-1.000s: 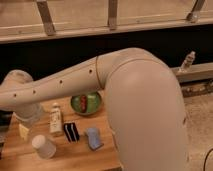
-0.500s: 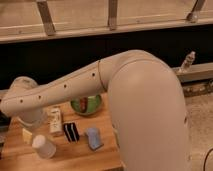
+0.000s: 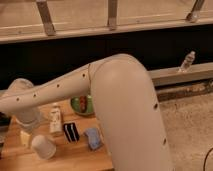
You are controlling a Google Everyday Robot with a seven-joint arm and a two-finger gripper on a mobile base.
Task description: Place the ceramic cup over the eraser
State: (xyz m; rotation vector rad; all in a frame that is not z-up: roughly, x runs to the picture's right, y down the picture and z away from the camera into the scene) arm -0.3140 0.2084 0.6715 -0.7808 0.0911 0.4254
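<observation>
The ceramic cup (image 3: pixel 44 146) is cream-white and stands on the wooden table (image 3: pixel 75 157) at the front left. The eraser (image 3: pixel 71 131), black with two thin white stripes, lies flat a little right of the cup and apart from it. My arm reaches from the right across to the left. Its gripper (image 3: pixel 30 126) hangs just above and behind the cup, at the cup's upper left. The arm's end hides most of the gripper.
A white labelled tube bottle (image 3: pixel 56 119) stands just left of the eraser. A light blue soft object (image 3: pixel 92 137) lies to its right. A green bowl (image 3: pixel 81 105) sits behind. My gripper's yellow finger hangs left of the cup. A clear bottle (image 3: pixel 186 61) stands on the far ledge.
The arm's end has come down and slightly right toward the cup. The cup, eraser and other objects have not moved.
</observation>
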